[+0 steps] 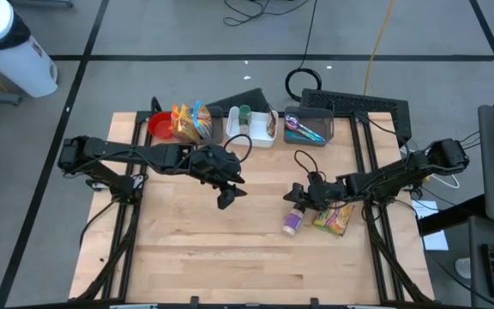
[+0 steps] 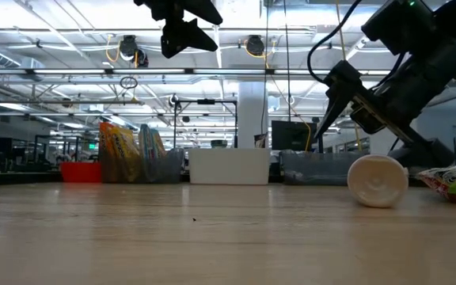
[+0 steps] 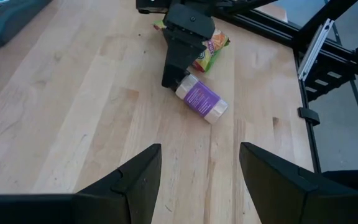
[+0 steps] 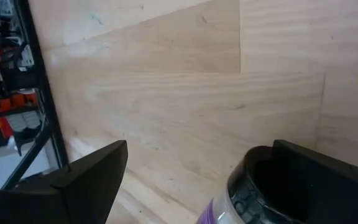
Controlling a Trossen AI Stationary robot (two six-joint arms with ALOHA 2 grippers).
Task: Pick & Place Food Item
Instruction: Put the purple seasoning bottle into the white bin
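On table: one bottle [image 1: 292, 221] (one packet [image 1: 334, 218]).

grey floor [image 1: 187, 34] crossed by dark tape lines fills the top of the high view. a white bin [image 1: 11, 47] stands at upper left, black cables [image 1: 256, 10] lie at top centre. in the low view, rows of ceiling strip lights [image 2: 46, 36] run above a white pillar [image 2: 252, 115] at centre.

A red bowl [image 1: 159, 126] sits at the table's back edge; just beside it, upright snack bags [image 1: 190, 123]; a white bin [image 1: 253, 126]; a dark tray [image 1: 309, 129] of utensils.
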